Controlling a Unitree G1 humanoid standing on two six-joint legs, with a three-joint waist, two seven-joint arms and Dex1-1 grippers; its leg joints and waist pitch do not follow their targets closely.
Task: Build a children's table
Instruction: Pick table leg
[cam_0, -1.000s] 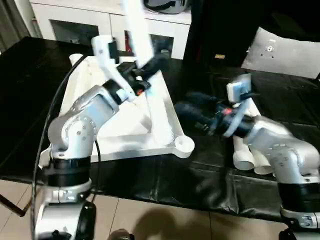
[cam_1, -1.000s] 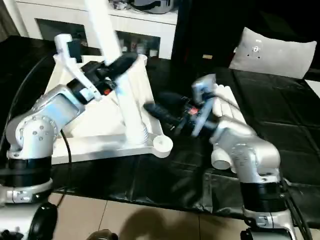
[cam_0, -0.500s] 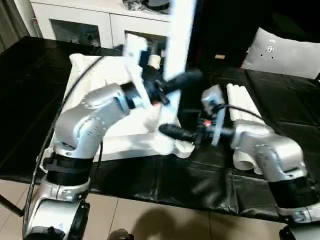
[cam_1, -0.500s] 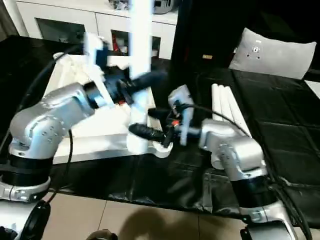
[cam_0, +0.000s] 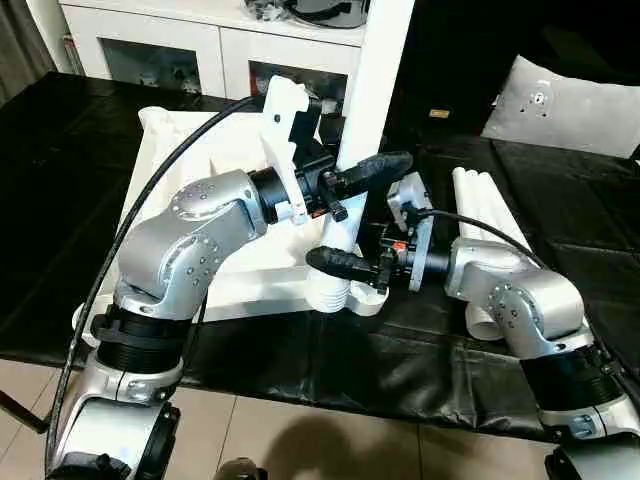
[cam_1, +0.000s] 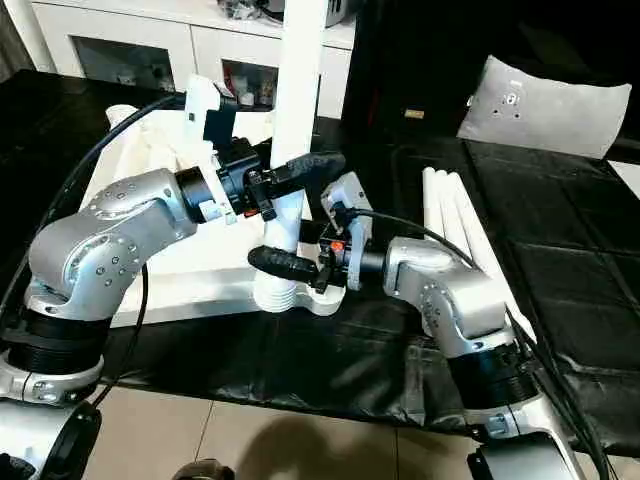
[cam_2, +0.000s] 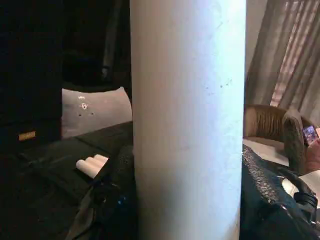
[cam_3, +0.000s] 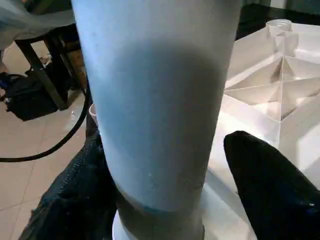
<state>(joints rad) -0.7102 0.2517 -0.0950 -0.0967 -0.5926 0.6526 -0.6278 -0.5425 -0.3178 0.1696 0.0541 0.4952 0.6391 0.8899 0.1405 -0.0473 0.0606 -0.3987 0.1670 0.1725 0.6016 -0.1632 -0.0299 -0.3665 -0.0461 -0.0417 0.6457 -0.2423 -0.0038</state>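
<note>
The children's table top (cam_0: 250, 275) lies upside down on the black table, its ribbed underside (cam_3: 270, 85) facing up. One white leg (cam_0: 375, 60) is held upright in the air beside the near right corner socket (cam_0: 345, 297). My left gripper (cam_0: 355, 175) is shut on the leg partway up, and the leg (cam_2: 187, 120) shows between its pads. My right gripper (cam_0: 340, 262) is open and straddles the leg (cam_3: 155, 100) near its lower end. One of its fingers (cam_3: 265, 190) stands a sliver off the leg. Spare legs (cam_0: 480, 200) lie side by side to the right.
A white pillow (cam_0: 570, 95) rests at the back right of the black table (cam_0: 60, 230). White glass-door cabinets (cam_0: 180, 50) stand behind. The table's front edge (cam_0: 350, 395) runs close below the socket, with tiled floor beyond it.
My left arm swung the leg from a tilt over the top to upright at the near right socket. My right gripper moved left to the leg's base and narrowed around it.
</note>
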